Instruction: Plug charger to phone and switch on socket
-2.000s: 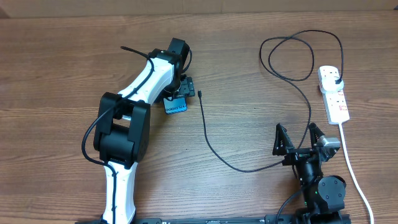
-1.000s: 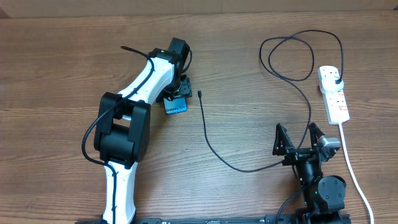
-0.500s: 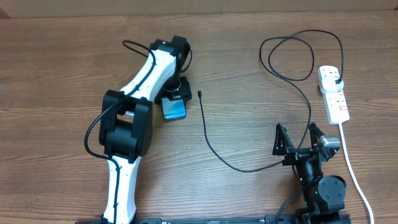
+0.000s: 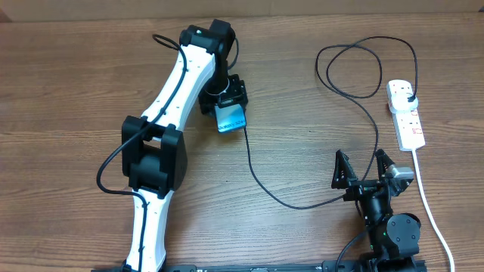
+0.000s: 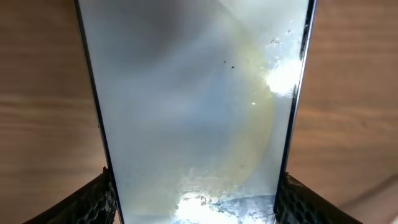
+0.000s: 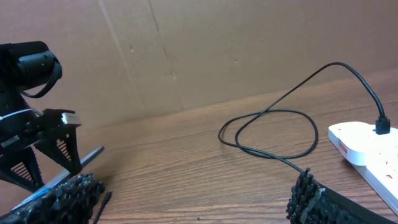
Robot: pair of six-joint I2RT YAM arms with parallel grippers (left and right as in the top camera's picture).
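Observation:
My left gripper (image 4: 225, 100) is shut on the phone (image 4: 231, 119), whose blue-cyan screen faces up. The phone's pale screen fills the left wrist view (image 5: 193, 93), with the left gripper's fingers (image 5: 193, 202) on both long edges. The charger (image 4: 261, 181), a thin black cable, runs from beside the phone's lower right corner across the table, loops at the back and ends in a black plug (image 4: 409, 95) seated in the socket (image 4: 407, 117). Its connector tip (image 6: 104, 200) lies on the wood. My right gripper (image 4: 364, 170) is open and empty, raised at the front right (image 6: 193, 208).
The socket's thick white cord (image 4: 431, 211) runs to the front right edge. The cable's loop (image 6: 267, 134) lies ahead of the right gripper, left of the socket (image 6: 367, 146). A cardboard wall (image 6: 199, 50) stands behind the table.
My left arm has swung the phone up and to the right, from left of the cable's end to right beside it. The phone has turned with it. The right arm has not moved.

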